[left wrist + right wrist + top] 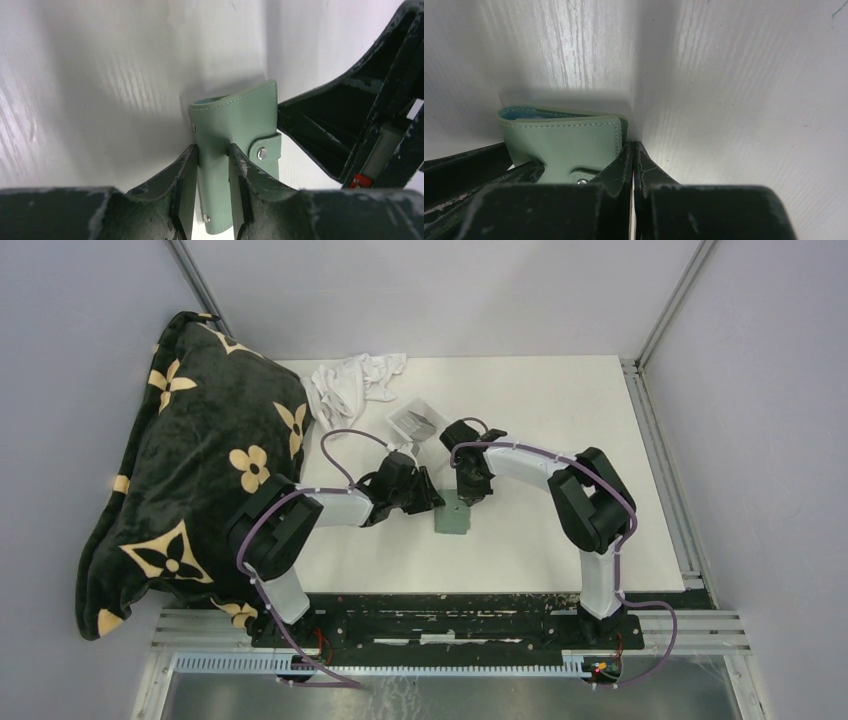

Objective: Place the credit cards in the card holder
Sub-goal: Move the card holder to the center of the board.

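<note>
Plainly, only the card holder's left edge is between the fingers of the left claw (pixel 212 152), and the snap tab (pixel 265 149) sits just to the right of that claw's right-hand finger. The right claw (pixel 633 152) is pressed together on nothing, its tips set against the holder's edge beside the tab. The holder is folded and the tab looks fastened.

The credit cards (pixel 412 424) are well beyond both claws and seem to lie in the clear tray (pixel 440 412), though this cannot be made out for certain at that size.

Several faults are to be feared. If the tab is pried by the shut tips, the smooth cover may be skidded over and the snap missed. The soft holder may be buckled or twisted by a clamp on its edge. It may also be dragged out of the left claw's grip, and the slots inside are then never exposed.
</note>
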Controlling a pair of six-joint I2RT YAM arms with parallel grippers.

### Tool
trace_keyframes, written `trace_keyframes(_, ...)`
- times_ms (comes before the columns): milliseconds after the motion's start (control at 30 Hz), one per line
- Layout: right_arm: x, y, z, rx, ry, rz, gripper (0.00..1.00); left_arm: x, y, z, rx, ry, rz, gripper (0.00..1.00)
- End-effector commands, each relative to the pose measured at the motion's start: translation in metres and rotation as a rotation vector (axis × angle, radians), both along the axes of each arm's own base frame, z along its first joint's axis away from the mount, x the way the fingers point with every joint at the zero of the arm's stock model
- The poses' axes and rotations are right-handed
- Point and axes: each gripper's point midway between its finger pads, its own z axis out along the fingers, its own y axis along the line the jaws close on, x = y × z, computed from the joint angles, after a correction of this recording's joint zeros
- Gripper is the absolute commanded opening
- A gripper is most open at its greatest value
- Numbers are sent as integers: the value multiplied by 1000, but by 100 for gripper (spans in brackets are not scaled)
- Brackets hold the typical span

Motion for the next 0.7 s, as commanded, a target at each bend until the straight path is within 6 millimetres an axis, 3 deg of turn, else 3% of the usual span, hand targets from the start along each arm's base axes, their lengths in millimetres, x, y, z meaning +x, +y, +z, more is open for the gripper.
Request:
trace_keyframes(0,22,27,-14,77,-36,11,1,10,-15,-7,20,-6,-46,36)
trace_keyframes(200,33,20,-17,62,-44,-2,1,24,-25,-8,24,-10,-54,35)
trace_keyframes(433,46,14,-14,58,-63,-7,1,26,-23,-4,40,-11,-48,36)
trace_keyframes(533,51,11,-3,50,-93,1,9,27,-16,2,65,-20,-24,42)
trace_keyframes(667,57,5,19,46,-162,12,30,28,-10,20,78,-45,-5,50)
